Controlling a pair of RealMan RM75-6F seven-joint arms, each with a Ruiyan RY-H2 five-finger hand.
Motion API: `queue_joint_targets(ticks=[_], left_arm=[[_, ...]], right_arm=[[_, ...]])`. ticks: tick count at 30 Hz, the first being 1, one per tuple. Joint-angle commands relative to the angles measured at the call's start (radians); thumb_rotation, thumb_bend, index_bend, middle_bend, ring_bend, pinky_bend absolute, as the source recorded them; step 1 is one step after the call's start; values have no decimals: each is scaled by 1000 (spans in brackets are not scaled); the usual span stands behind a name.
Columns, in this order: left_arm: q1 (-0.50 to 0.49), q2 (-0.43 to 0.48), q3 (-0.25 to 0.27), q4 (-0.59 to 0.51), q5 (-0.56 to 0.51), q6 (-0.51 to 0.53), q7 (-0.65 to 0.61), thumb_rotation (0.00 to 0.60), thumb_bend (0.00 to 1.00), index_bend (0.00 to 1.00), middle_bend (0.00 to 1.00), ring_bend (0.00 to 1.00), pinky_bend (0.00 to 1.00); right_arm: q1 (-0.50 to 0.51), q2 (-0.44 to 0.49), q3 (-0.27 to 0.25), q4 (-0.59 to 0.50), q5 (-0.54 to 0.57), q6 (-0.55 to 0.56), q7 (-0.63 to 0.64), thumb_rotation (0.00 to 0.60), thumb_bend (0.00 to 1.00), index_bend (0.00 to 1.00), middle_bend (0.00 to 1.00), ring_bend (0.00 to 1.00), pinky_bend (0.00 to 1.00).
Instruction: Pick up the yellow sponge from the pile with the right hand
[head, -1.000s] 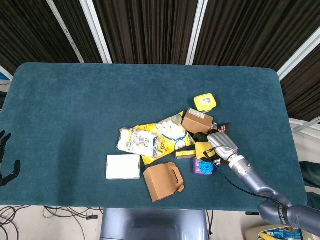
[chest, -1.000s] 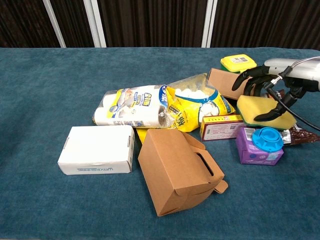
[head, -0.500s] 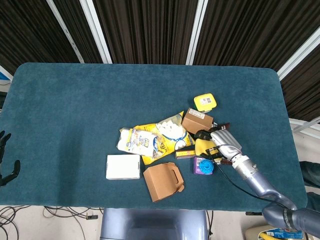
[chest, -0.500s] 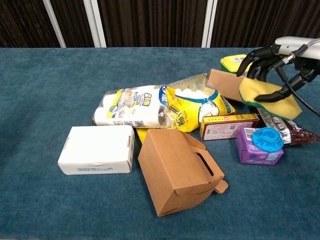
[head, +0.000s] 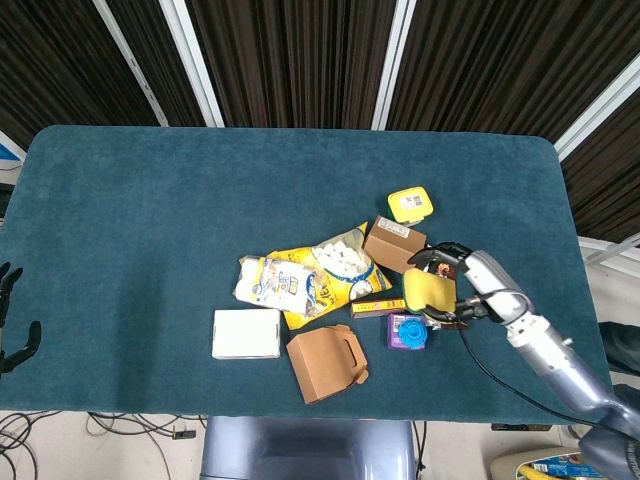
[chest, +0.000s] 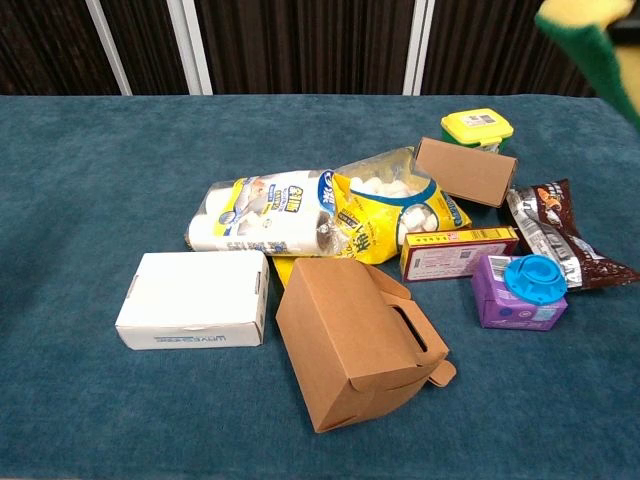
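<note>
- Head view: the right hand (head: 462, 283) grips the yellow sponge (head: 426, 290), fingers curled around its far and near edges. Half a second ago the sponge sat lower among the pile; now it is raised, and hand and sponge have shifted right, above the purple container with the blue lid (head: 407, 331).
- Head view: the left hand (head: 10, 320) hangs off the table's left edge (head: 20, 200), unmoved, fingers spread apart and holding nothing.
- Chest view: only a corner of the yellow sponge (chest: 590, 35), with its green scouring face, shows at the top right, well above the table. Earlier it hung just over the brown snack packet; the hand has now left this view.
- Chest view: with the sponge gone, the brown snack packet (chest: 556, 232) lies fully exposed, right of the red-and-yellow carton (chest: 456, 252). The yellow-lidded tub (chest: 477, 127), the marshmallow bag (chest: 395, 205), the white box (chest: 195, 299) and the near gable box (chest: 357, 342) lie as before.
</note>
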Motion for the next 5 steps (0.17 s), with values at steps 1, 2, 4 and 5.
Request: queue_joint_targets(ticks=[1, 2, 4, 5], left_arm=[[0, 0, -1, 1, 0, 0, -1, 600, 462, 0, 0, 18, 16], [-1, 0, -1, 2, 0, 0, -1, 600, 462, 0, 0, 18, 16], [-2, 0, -2, 2, 0, -1, 0, 600, 462, 0, 0, 18, 16], [-2, 0, -2, 2, 0, -2, 1, 600, 462, 0, 0, 18, 16]], right_arm=[[-42, 79, -14, -17, -105, 158, 156, 600, 398, 341, 481, 489, 278], [-47, 86, -17, -16, -114, 178, 172, 600, 396, 340, 480, 489, 278], [-53, 98, -22, -17, -130, 205, 183, 600, 396, 337, 479, 489, 278], [-55, 103, -23, -18, -135, 213, 180, 600, 395, 336, 478, 489, 278]])
